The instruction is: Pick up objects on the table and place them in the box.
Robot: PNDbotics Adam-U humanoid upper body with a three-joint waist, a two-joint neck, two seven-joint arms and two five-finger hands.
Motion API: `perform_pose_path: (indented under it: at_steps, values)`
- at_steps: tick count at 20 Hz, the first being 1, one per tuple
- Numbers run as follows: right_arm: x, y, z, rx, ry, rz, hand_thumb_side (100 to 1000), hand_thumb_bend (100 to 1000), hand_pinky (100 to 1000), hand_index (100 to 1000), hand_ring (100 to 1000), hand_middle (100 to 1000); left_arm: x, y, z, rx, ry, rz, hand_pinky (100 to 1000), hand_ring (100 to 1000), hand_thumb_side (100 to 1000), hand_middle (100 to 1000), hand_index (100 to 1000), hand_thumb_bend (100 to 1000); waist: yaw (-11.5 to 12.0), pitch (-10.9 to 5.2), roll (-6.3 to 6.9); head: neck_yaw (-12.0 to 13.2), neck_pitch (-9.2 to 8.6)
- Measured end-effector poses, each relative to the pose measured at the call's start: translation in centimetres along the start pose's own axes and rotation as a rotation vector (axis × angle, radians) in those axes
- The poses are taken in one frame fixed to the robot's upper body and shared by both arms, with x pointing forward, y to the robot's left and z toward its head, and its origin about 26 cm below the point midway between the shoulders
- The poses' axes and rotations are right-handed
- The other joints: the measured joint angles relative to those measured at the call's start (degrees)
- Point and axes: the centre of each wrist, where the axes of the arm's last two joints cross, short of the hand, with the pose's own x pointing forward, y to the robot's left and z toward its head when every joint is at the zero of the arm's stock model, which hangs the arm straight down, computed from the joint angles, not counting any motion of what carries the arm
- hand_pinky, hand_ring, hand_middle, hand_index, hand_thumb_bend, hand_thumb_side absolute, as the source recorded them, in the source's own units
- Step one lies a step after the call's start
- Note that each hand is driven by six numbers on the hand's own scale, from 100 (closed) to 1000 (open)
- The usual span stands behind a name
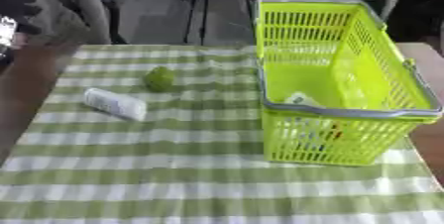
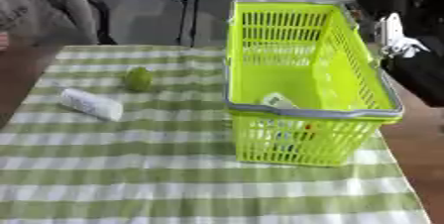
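Green fruit (image 1: 159,78) and white tube (image 1: 114,103) left of basket (image 1: 347,112)

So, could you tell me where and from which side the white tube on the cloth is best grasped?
Probably across its middle, from above. The white tube lies flat on the checked cloth, long axis slanting, so fingers should close across its narrow width. The green round fruit sits apart, leaving both long sides free.
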Motion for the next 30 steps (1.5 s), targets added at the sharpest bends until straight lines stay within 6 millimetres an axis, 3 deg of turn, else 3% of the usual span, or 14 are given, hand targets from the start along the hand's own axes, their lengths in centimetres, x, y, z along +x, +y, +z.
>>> perform_pose_path:
  at_steps: [3, 7, 8, 9, 12, 18, 24, 30]
  values:
    - [0.0, 0.0, 0.0, 0.0, 0.0, 0.0, 494, 100, 581, 843, 586, 637, 0.0, 0.0, 0.0, -0.001, 0.0, -0.001, 637, 737, 835, 716, 854, 418, 0.0, 0.0, 0.11, 0.1, 0.0]
    - [0.0, 0.0, 0.0, 0.0, 0.001, 0.0, 495, 100, 580, 842, 585, 636, -0.4, 0.5, -0.1, -0.039, 0.009, -0.062, 649, 743, 727, 723, 857, 441, -0.2, 0.0, 0.19, 0.1, 0.0]
    - [0.0, 0.0, 0.1, 0.001, 0.003, 0.0, 495, 100, 579, 842, 584, 635, -0.6, 0.8, -0.3, -0.065, 0.015, -0.107, 671, 753, 658, 737, 880, 508, -0.2, 0.0, 0.25, 0.1, 0.0]
    - [0.0, 0.0, 0.1, 0.001, 0.003, 0.0, 495, 100, 579, 842, 584, 635, -1.1, 1.3, -0.4, -0.105, 0.028, -0.171, 671, 753, 658, 737, 880, 508, -0.3, -0.03, 0.36, 0.2, 0.0]
    - [0.0, 0.0, 0.1, 0.003, 0.003, 0.001, 496, 100, 579, 842, 584, 634, -2.9, 2.8, -1.6, -0.285, 0.076, -0.415, 713, 770, 616, 762, 883, 640, -0.7, -0.08, 0.69, 0.4, 0.0]
    - [0.0, 0.0, 0.1, 0.012, 0.001, 0.003, 497, 100, 579, 841, 583, 633, -6.1, 5.2, -4.7, -0.623, 0.152, -0.831, 758, 791, 568, 797, 879, 794, -1.3, -0.08, 0.92, 0.7, -0.05]
    - [0.1, 0.0, -0.1, 0.022, -0.012, 0.001, 497, 100, 578, 840, 582, 631, -9.2, 5.0, -6.9, -0.784, 0.208, -1.052, 769, 796, 549, 806, 879, 825, -2.7, 0.32, 1.17, 1.0, -0.46]
    - [0.2, 0.1, -0.4, 0.028, -0.024, -0.005, 499, 100, 577, 840, 581, 629, -11.9, 3.1, -7.5, -0.835, 0.21, -1.109, 771, 798, 550, 801, 873, 811, -3.7, 1.09, 1.24, 1.5, -0.98]
